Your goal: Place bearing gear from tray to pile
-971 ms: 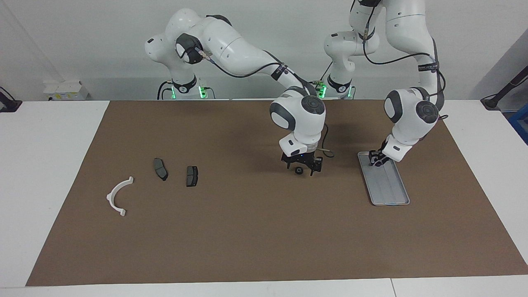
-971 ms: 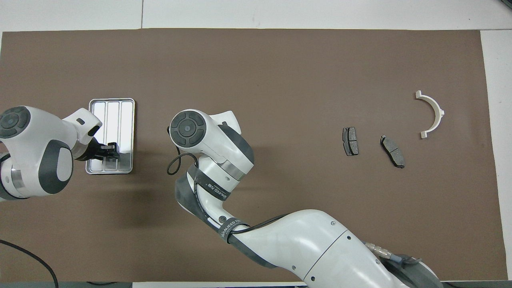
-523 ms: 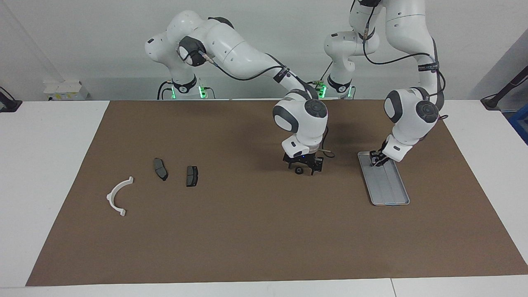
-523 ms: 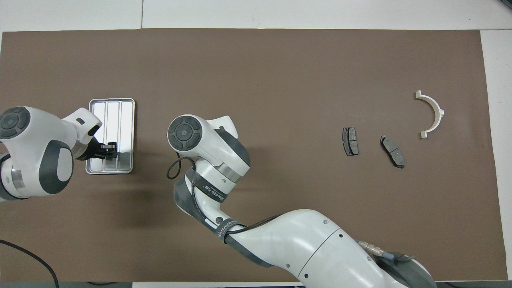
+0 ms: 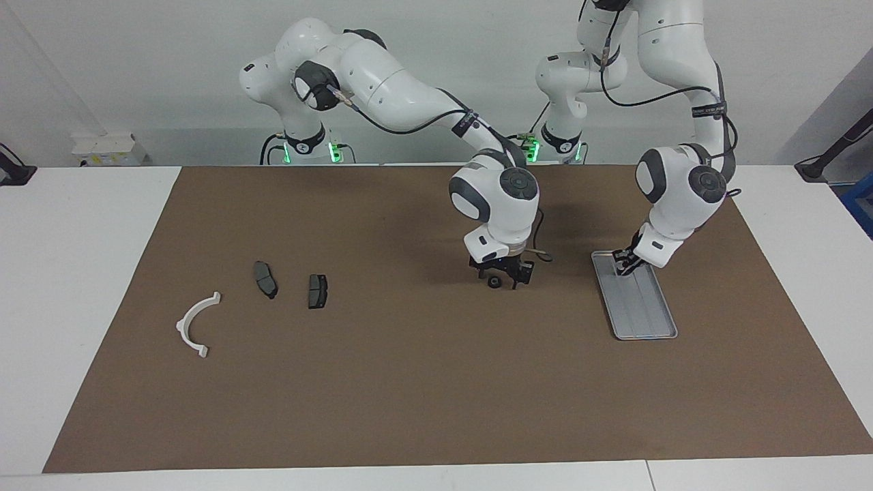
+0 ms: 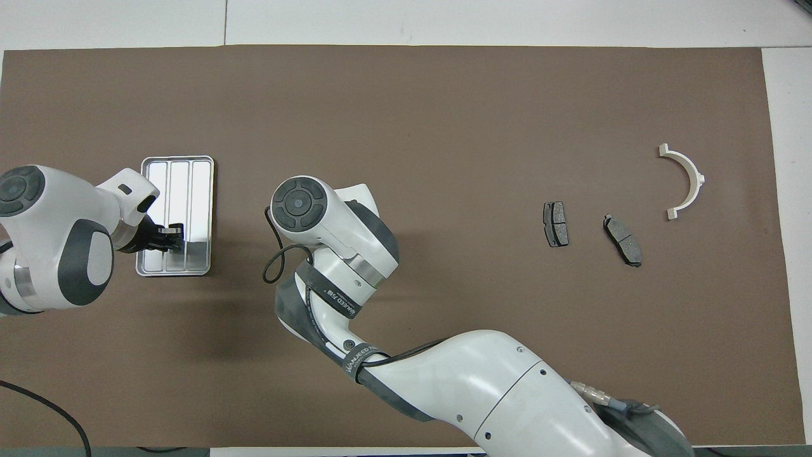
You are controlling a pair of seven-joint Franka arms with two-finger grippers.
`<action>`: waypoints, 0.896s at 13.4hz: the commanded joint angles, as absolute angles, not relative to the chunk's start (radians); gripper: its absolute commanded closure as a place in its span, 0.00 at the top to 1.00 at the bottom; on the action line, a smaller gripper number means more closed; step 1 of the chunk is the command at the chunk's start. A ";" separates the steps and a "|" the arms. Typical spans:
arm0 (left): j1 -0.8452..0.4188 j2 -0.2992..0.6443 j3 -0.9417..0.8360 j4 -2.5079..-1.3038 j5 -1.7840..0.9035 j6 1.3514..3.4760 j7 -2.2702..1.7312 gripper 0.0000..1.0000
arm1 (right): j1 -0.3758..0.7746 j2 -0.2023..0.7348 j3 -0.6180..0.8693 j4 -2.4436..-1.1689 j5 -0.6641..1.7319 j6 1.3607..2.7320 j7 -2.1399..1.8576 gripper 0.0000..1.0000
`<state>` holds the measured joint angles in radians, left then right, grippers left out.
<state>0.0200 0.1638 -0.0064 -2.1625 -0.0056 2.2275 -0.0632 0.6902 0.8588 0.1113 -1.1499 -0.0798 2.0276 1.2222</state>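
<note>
The bearing gear [image 5: 494,282], a small black round part, lies on the brown mat between the tray and the pile. My right gripper [image 5: 502,279] stands low over it, open, with a finger on each side. In the overhead view the right wrist hides the gear. The ribbed silver tray [image 5: 644,310] [image 6: 190,171] lies toward the left arm's end. My left gripper [image 5: 622,267] [image 6: 171,232] is shut, just above the tray's end nearer the robots. The pile is a white half-ring bracket [image 5: 194,326] and two dark pads [image 5: 265,279] [image 5: 317,291].
A brown mat [image 5: 423,382] covers most of the white table. The right arm's forearm reaches low across the mat's middle. A small white box [image 5: 109,149] sits off the mat near the right arm's base.
The left gripper has closed above the tray. The right gripper's fingers have drawn in a little around the gear and its wrist has shifted slightly. The gear has stayed in place.
</note>
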 commanded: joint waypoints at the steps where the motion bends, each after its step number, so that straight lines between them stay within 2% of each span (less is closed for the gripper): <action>1: 0.018 0.129 -0.018 -2.047 0.002 2.045 -0.135 0.02 | 0.670 0.871 0.123 -1.124 -0.067 2.008 1.241 0.85; 3: 0.014 0.112 -0.026 -1.984 -0.002 1.947 -0.187 0.02 | 0.669 0.865 0.123 -1.146 -0.069 2.020 1.241 0.80; 5: -0.009 0.091 -0.026 -1.971 -0.008 1.916 -0.224 0.02 | 0.667 0.864 0.123 -1.158 -0.071 2.025 1.243 0.68; 7: -0.024 0.084 -0.026 -1.968 -0.023 1.914 -0.261 0.02 | 0.664 0.864 0.123 -1.160 -0.069 2.029 1.243 0.51; 11: -0.054 0.084 -0.026 -1.957 -0.034 1.913 -0.316 0.02 | 0.666 0.864 0.123 -1.169 -0.069 2.039 1.241 0.32; 12: -0.055 0.084 -0.026 -1.956 -0.034 1.913 -0.328 0.02 | 0.664 0.864 0.123 -1.172 -0.069 2.045 1.241 0.24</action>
<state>-0.0384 0.0906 -0.0358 -1.9685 -0.0240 1.9359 -0.2954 0.6762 0.8519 0.1117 -1.1501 -0.0786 2.0236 1.2230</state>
